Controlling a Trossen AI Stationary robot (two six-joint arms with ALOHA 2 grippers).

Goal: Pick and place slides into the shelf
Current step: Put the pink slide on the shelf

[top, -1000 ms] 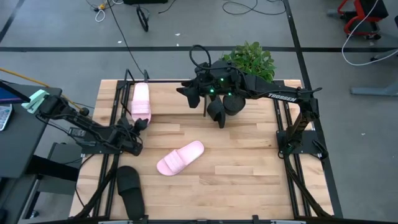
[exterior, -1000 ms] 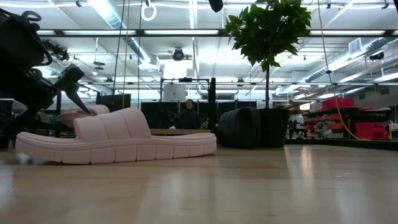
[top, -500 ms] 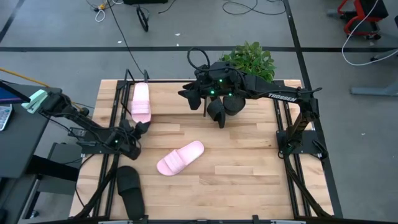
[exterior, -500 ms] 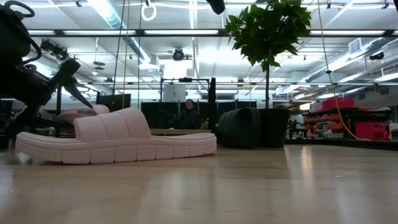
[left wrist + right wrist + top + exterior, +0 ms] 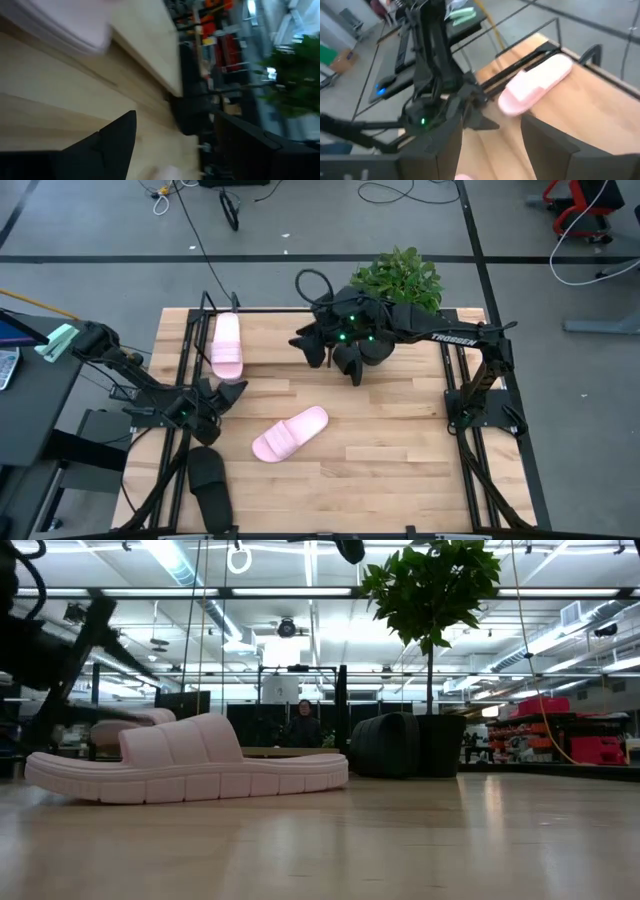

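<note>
From my console, the left gripper had its two fingers spread apart with nothing between them, hovering above the wood near the table's left side, just below the pink slide on the shelf and just above the black slide near the front edge. In the left wrist view the fingers stood clearly parted over bare planks, a pale pink edge showing blurred beyond them.

The right gripper hung over the back middle of the table, close to the potted plant; its fingers were open in the right wrist view, empty (a wide gap of table showed between them), and past them I could see the left arm and the pink slide by the rack.

One pink slide lay lengthwise along the shelf at the table's back-left corner, against the thin black tubes; whether it sat fully on the rails I could not tell. A second pink slide lay at a slant on the open wood near the middle, well apart from both grippers. It filled the left part of the low view, sole down. A black slide lay at the front-left, beside the left arm's frame. A dark rounded object under the right arm, near the plant pot, I could not identify for certain.
</note>
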